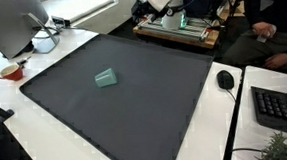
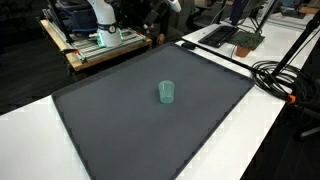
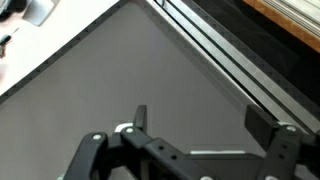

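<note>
Dark mat (image 1: 136, 116), teal cup (image 1: 105, 78), pincer (image 3: 200, 120) well apart

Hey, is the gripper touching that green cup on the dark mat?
Apart. In both exterior views the cup sits alone on the mat, nothing near it; the wrist view shows the gripper open over bare mat, no cup between its fingers.

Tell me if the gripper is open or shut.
Open: in the wrist view the gripper shows its fingers wide apart, nothing between them.
</note>
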### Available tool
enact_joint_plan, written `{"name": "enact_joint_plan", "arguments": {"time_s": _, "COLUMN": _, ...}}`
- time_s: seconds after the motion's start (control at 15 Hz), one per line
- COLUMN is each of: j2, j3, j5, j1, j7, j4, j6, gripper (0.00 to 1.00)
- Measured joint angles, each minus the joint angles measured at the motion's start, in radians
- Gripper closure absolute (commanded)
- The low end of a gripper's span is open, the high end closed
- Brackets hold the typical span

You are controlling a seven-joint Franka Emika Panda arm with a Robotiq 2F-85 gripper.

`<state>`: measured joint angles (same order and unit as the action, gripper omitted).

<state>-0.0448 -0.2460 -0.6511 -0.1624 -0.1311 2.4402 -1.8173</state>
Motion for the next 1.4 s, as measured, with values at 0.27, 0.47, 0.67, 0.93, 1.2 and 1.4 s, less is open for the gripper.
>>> {"name": "enact_joint_plan", "arguments": {"time_s": 0.27, "j2": 0.186, "j3": 0.017, "j5": -0.177, "j1": 0.000, "j7": -0.071, "j4": -0.116, "j6": 0.026, "gripper": 0.00}}
{"name": "enact_joint_plan", "arguments": {"time_s": 0.47, "j2": 0.239, "j3": 0.023, "j5": -0.224, "j1": -0.001, "j7": -0.096, "j4": -0.152, "j6": 0.040, "gripper": 0.00}}
{"name": "enact_joint_plan", "arguments": {"time_s": 0.67, "j2": 0.236, "j3": 0.023, "j5": -0.223, "j1": -0.002, "j7": -0.095, "j4": -0.151, "j6": 0.040, "gripper": 0.00}}
{"name": "enact_joint_plan", "arguments": {"time_s": 0.93, "j2": 0.246, "j3": 0.007, "j5": -0.240, "j1": -0.020, "j7": -0.165, "j4": -0.103, "j6": -0.010, "gripper": 0.00}}
{"name": "enact_joint_plan", "arguments": {"time_s": 1.2, "j2": 0.249, "j3": -0.019, "j5": -0.282, "j1": -0.046, "j7": -0.212, "j4": 0.011, "j6": -0.130, "gripper": 0.00}}
{"name": "enact_joint_plan", "arguments": {"time_s": 1.4, "j2": 0.254, "j3": -0.023, "j5": -0.336, "j1": -0.054, "j7": -0.293, "j4": 0.056, "j6": -0.167, "gripper": 0.00}}
